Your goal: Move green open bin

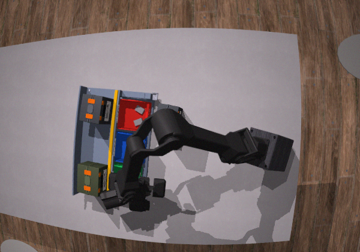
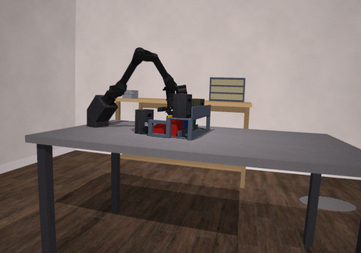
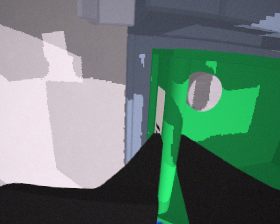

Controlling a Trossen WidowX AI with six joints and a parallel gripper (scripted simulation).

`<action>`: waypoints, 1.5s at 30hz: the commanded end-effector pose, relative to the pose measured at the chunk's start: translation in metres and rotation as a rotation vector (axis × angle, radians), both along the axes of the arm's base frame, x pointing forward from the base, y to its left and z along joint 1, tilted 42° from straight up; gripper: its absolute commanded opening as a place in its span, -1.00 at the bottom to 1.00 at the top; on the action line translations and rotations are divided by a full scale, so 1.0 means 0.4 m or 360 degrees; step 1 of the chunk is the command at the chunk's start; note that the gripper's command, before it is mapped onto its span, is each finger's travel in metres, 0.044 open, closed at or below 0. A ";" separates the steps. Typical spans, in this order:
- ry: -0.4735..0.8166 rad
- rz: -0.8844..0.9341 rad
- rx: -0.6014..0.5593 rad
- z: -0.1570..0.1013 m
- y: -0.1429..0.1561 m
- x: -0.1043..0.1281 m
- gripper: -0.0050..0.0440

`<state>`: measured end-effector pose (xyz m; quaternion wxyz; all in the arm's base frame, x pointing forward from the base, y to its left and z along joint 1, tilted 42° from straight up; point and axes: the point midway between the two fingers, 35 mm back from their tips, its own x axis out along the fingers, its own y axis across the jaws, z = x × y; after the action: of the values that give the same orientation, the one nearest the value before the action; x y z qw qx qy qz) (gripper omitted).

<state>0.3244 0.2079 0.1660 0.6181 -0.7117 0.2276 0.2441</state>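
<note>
Plain pale walls [image 2: 271,27], dark wood plank floor [image 2: 180,223]. Behind the grey table [image 2: 271,150], against the back wall, a light wooden bench [image 2: 228,103] bearing a blue-framed drawer cabinet [image 2: 227,89]. Grey round patch [image 2: 328,203] on floor nearby.

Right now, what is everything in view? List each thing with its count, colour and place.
Table: one, grey, under everything.
Shelf: one, blue-grey with a yellow bar, on the table.
Green open bin: one, end slot of the shelf, wall pinched by the claw.
Part: one visible, grey, inside the green bin.
Blue bin: one, middle slot.
Red bin: one, far slot, two grey parts inside.
Closed boxes: one dark grey, one olive, atop the shelf; another dark grey, on the table beside it.
Arm: one, black.
Claw: one, black, shut on the bin wall.
</note>
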 end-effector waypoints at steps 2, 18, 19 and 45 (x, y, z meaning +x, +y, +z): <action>-0.0047 -0.0002 0.0039 0.032 0.004 0.005 -0.80; -0.0047 -0.0002 0.0039 0.030 0.005 0.006 -0.80; -0.0047 -0.0002 0.0039 0.030 0.005 0.006 -0.80; -0.0044 -0.0001 0.0038 0.025 0.004 0.006 -0.80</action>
<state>0.3257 0.2087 0.1661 0.6204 -0.7106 0.2262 0.2429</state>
